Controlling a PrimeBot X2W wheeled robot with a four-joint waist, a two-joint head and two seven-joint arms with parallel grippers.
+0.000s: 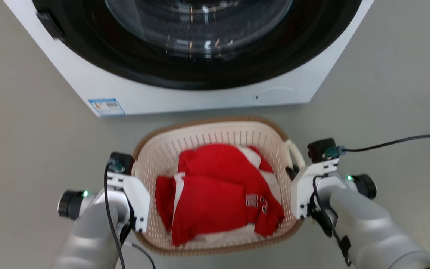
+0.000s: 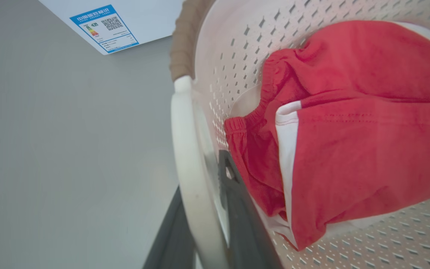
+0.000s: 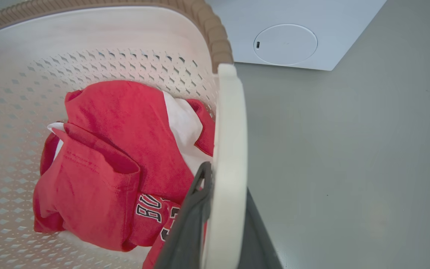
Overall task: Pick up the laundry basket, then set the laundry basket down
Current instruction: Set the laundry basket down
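LAUNDRY ROOM: The laundry basket [image 1: 207, 135], a cream perforated plastic tub with a brown woven-look rim, sits low over the grey floor [image 1: 386, 93] just in front of a white front-loading washer [image 1: 125, 89]. The frames do not settle whether it rests on the floor or hangs just above it. Inside lies a crumpled red-and-white garment [image 1: 218, 186], soft cloth that adds little weight.

The tub looks light and fairly stiff, though thin pierced walls of this kind are likely to flex if squeezed. The smooth plastic could slip or swing in a narrow pinch. The two white loop handles at the short sides are the natural places to take hold.

The robot has it there. In the left wrist view, the left gripper [image 2: 202, 179] stands with one dark finger inside and one outside the left handle [image 2: 185, 142], closed against it. The right gripper [image 3: 226, 183] straddles the right handle [image 3: 230, 123] the same way, its fingers tight on either side of the loop. With hold on both ends, an even, level lowering seems called for; a tilt could slide the cloth to one side.
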